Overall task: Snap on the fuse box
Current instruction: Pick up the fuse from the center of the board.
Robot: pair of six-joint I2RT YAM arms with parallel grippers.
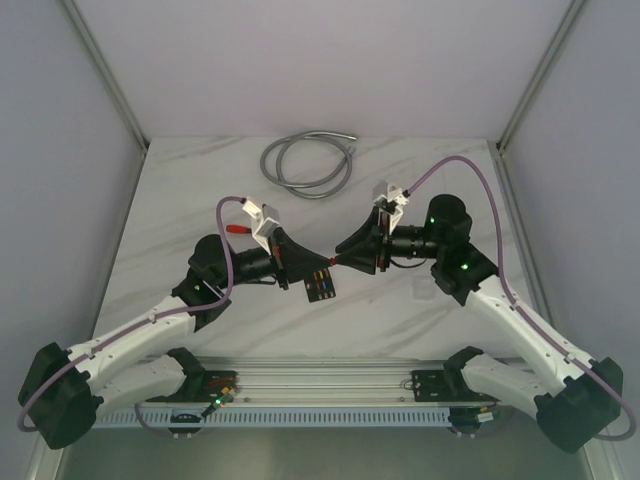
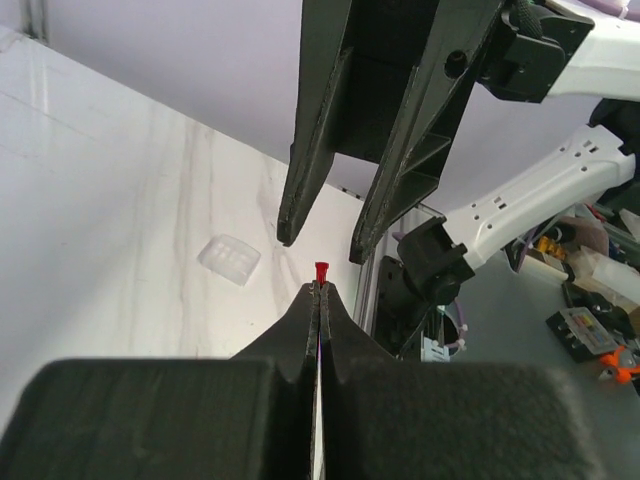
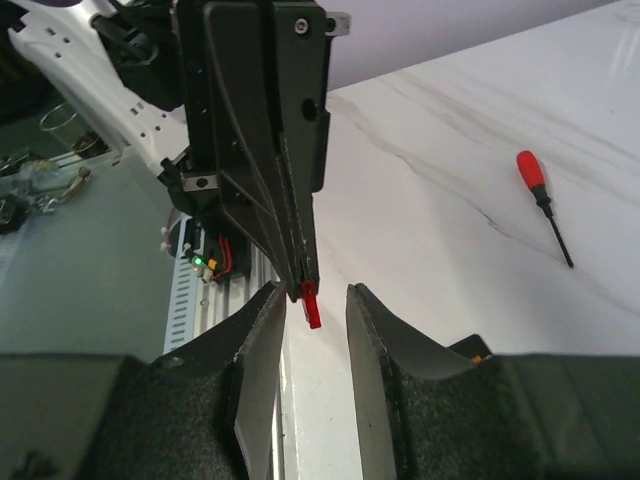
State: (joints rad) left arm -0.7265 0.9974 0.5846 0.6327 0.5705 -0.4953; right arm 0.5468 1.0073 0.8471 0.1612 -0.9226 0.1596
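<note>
Right, both arms meet over the middle of the white marble table [image 1: 200, 200], tips almost nose to nose. The left gripper [image 1: 328, 263] reaches in from the left with its fingers pressed flat together. Its own wrist view shows the left gripper [image 2: 321, 287] pinching a tiny red fuse [image 2: 321, 270], which pokes out just past the tips.

From the other side comes the right gripper [image 1: 342, 248], parted to a moderate gap and holding nothing. In the right wrist view its two fingers [image 3: 262, 340] stand either side of the red fuse [image 3: 311, 303], and neither pad touches it. The fuse hangs nearer the finger on the left of that view.

And the fuse box [image 1: 320, 287]? It lies flat on the table at centre, just to the near side of the point where the tips meet. Its slotted top faces up, with small coloured fuses showing in the rows. No gripper has hold of it.

Elsewhere, a clear square piece [image 2: 229, 259] rests on the marble on the right arm's side. A red-handled screwdriver [image 3: 540, 200] lies to the far left of the left gripper. A coiled grey cable [image 1: 305, 165] sits well apart at the far side of the table.
</note>
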